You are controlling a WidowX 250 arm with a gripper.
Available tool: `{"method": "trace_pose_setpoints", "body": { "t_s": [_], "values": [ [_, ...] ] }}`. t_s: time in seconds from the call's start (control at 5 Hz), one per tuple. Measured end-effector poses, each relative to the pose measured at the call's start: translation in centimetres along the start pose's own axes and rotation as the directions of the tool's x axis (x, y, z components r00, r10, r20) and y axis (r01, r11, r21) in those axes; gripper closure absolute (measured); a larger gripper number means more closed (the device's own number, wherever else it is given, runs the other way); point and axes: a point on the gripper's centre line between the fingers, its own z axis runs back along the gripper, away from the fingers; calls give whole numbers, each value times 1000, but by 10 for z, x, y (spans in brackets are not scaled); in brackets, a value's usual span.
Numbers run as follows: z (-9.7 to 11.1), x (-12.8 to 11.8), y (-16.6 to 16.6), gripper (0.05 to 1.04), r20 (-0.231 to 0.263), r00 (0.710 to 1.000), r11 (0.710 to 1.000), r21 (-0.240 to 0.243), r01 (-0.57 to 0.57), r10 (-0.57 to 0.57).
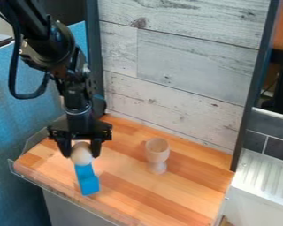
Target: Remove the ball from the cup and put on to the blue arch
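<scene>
My gripper (81, 150) pinches the ball (81, 154) from both sides, keeping it centred over the blue arch (88, 182) by the worktop's (162, 201) front-left edge, seemingly touching. The cup (157, 152) stands upright nearer the back edge.

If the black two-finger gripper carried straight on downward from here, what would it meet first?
Probably the blue arch block, right below the pale wooden ball between the fingers of the gripper; whether ball and block touch is unclear from this angle.
</scene>
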Motion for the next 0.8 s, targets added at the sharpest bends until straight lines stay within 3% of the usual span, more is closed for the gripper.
{"method": "trace_pose_setpoints", "body": {
  "t_s": [0.8],
  "values": [
    [-11,-9,3,335,-26,1000,1000,23,5,-5]
  ]
}}
